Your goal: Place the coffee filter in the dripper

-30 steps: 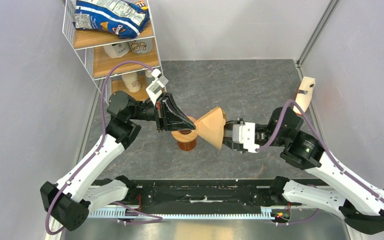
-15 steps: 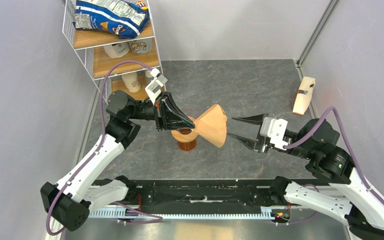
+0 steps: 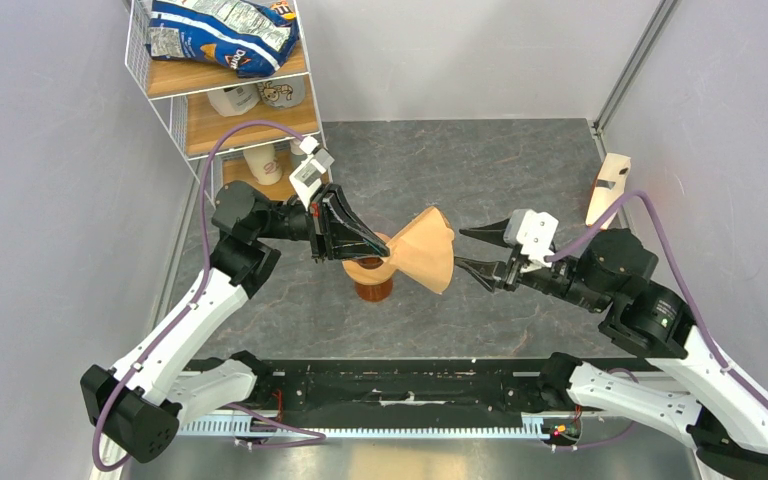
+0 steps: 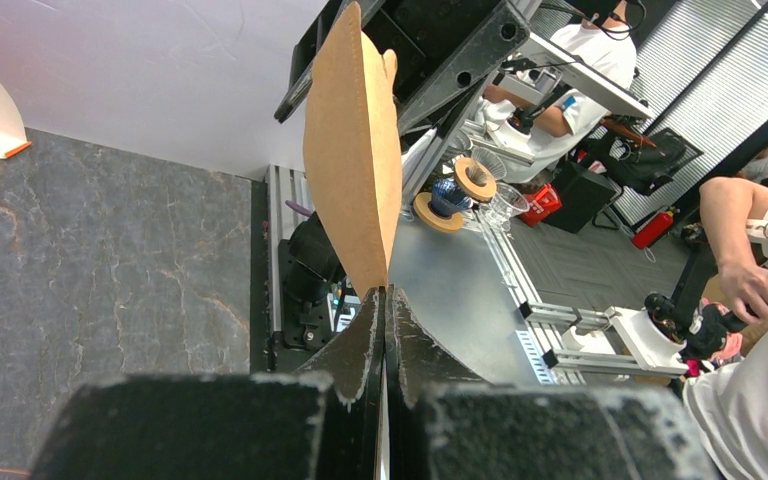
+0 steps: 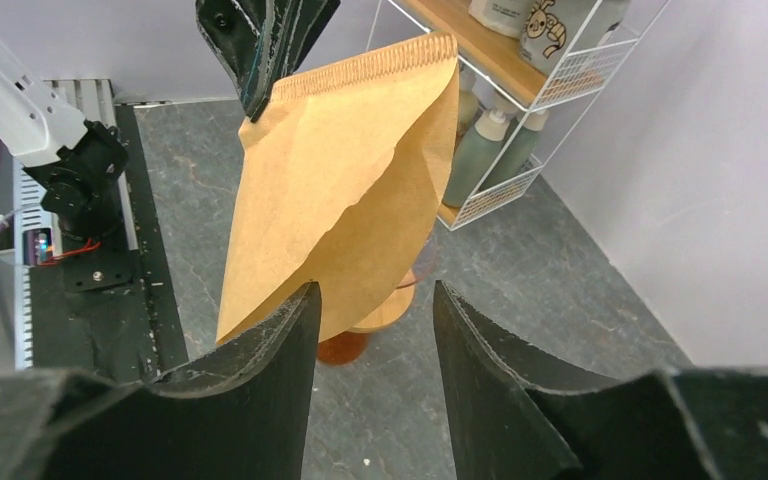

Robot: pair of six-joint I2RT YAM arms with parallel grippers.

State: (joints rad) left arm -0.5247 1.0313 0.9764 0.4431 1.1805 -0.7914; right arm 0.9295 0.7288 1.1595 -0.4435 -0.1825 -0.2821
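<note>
The left gripper [image 3: 386,255] pinched the coffee filter [image 3: 428,250] by its narrow end, aloft beside the dripper [image 3: 364,266]. The right gripper [image 3: 461,248] stood spread at its wide edge. Below lay a dark veined table [image 3: 500,170], with a wire shelf [image 3: 222,100] far-left, between grey walls.

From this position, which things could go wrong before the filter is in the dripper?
1. The left gripper pinches only the narrow tip of the coffee filter; the thin paper could slip or tear.
2. The right gripper is open at the wide edge; closing may crumple it.
3. The dripper sits on the amber vessel just below; a bump could tip both.
</note>
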